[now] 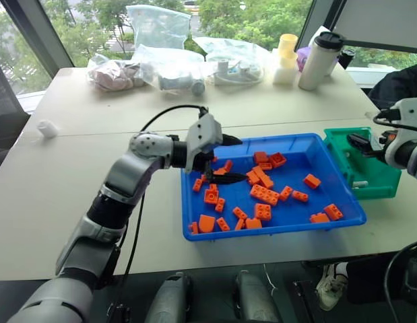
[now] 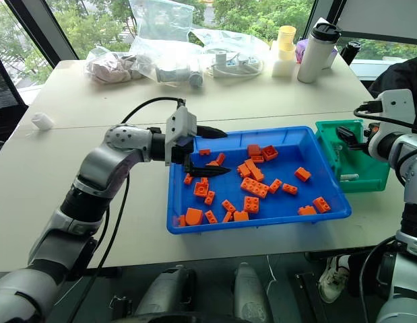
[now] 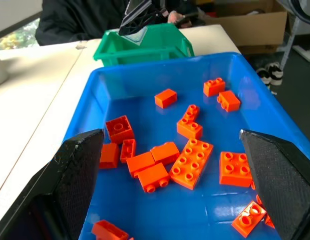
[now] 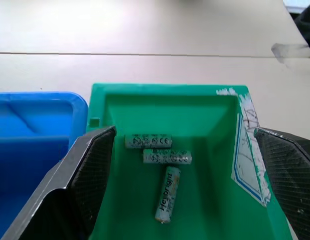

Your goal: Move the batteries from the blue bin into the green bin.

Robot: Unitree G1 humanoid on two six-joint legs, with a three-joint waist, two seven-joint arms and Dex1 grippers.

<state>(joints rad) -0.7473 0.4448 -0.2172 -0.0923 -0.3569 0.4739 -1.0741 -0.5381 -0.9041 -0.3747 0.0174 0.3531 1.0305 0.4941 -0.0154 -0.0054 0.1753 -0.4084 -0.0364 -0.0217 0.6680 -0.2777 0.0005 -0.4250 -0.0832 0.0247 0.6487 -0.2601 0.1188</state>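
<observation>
Pale table (image 1: 80, 141) fills most of the head views, with windows and green trees behind its far edge. Along that far edge, upper centre of the frame: clear plastic bags (image 1: 161, 64), a yellow cup stack (image 1: 286, 57), and a white tumbler with a black lid (image 1: 319, 60). A small white object (image 1: 46, 128) lies alone at the left side of the frame.

Blue bin (image 1: 339, 180) sits at centre right of the frame, scattered with orange bricks (image 1: 262, 195). No silver cylinder can be made out among them.

Green bin (image 1: 343, 145) touches the blue bin's right side. In the right wrist view, three batteries (image 4: 166, 172) lie on the green bin's floor: two side by side and touching, the third at a right angle just below them.

Left pincer (image 1: 226, 160) hangs over the left part of the blue bin, pointing right in the frame; fingers spread wide, nothing between them.

Right pincer (image 1: 362, 143) is at the right edge of the frame, over the green bin; released, fingers wide apart and bare in the wrist view.
</observation>
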